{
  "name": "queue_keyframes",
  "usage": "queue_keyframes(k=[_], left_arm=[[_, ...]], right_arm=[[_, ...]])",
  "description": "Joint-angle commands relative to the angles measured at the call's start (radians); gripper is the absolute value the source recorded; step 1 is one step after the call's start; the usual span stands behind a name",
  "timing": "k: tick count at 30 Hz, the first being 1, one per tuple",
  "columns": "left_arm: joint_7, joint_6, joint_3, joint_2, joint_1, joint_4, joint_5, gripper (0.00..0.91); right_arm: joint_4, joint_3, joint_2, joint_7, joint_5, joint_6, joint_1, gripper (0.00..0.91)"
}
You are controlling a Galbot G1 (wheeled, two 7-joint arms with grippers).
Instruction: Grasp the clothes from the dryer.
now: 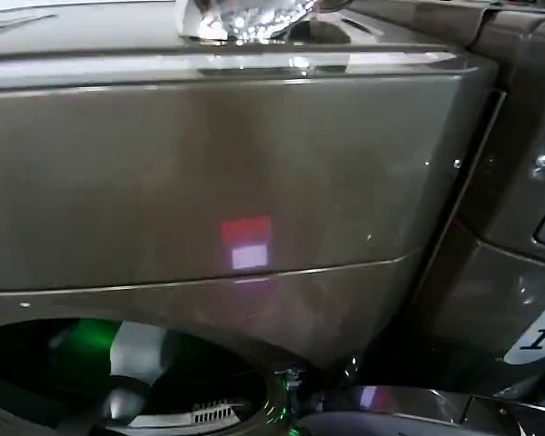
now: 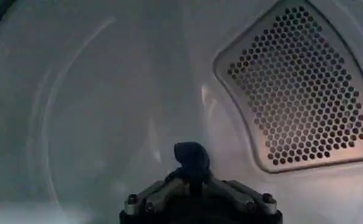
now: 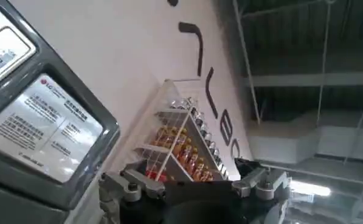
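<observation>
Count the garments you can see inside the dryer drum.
1: a navy garment, pinched in the left gripper inside the drum. Others may lie hidden lower down. The right gripper hangs outside the machine.

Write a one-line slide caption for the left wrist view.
Inside the dryer drum, the left gripper pinches a dark navy garment beside the perforated vent panel.

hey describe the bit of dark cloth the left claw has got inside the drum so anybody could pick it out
Inside the dryer's pale drum, beside the perforated vent panel on the back wall, the left claw is pinched on a small dark navy garment. That bunched lump is the one dark thing against the smooth grey wall.
</observation>
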State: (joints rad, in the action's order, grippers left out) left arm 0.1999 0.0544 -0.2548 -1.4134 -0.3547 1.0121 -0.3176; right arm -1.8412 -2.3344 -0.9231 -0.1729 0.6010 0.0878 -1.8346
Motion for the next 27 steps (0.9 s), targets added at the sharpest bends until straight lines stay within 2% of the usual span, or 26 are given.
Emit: queue_keyframes(k=[1, 27], left_arm=[[0.014, 0.001, -0.001, 0.001, -0.011, 0.019, -0.001, 0.0], [0.009, -0.001, 0.008, 0.001, -0.003, 0.023, 0.01, 0.0]], right_arm=[[0.002, -0.005, 0.001, 0.003, 0.004, -0.002, -0.002, 0.907], [-0.004, -0.031, 0.008, -0.002, 0.006, 0.008, -0.008, 0.907]])
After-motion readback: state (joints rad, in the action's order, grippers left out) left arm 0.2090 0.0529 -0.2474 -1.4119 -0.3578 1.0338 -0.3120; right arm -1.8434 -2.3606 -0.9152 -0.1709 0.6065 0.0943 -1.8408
